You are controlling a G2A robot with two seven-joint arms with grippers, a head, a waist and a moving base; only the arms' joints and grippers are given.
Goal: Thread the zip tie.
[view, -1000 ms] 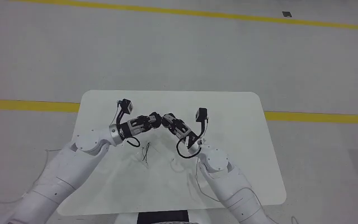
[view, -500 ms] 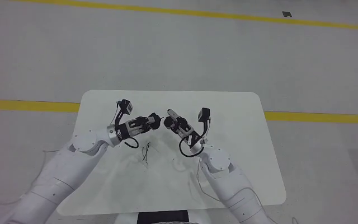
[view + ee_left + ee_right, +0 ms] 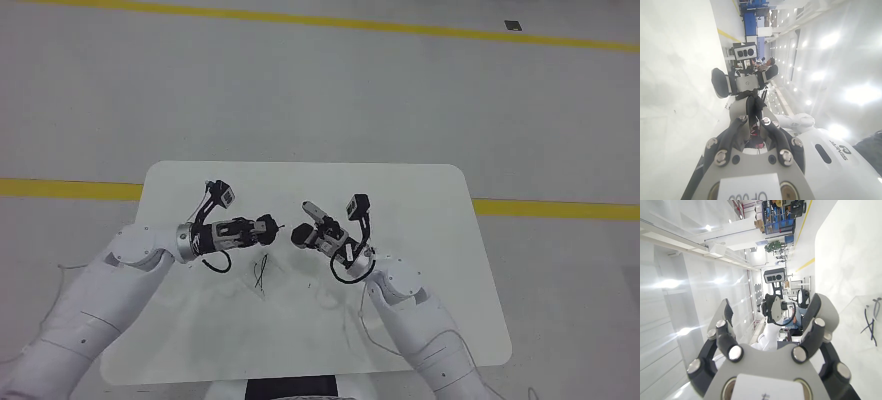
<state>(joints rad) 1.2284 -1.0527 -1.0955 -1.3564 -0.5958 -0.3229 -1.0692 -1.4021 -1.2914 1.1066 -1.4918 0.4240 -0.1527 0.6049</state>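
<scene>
Above the middle of the white tabletop (image 3: 420, 190), the left gripper (image 3: 270, 227) is pinched closed on a thin black plastic zip tie (image 3: 743, 95), the right gripper (image 3: 305, 223) faces it close by with fingers spread and empty, and loose black ties (image 3: 262, 272) lie nearer the front edge.

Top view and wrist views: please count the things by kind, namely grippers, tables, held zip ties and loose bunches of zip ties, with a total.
2 grippers: left gripper, right gripper
1 white table
1 black zip tie in the left gripper
1 bunch of dark zip ties on the table (single ties too thin to count)
Total: 5
</scene>
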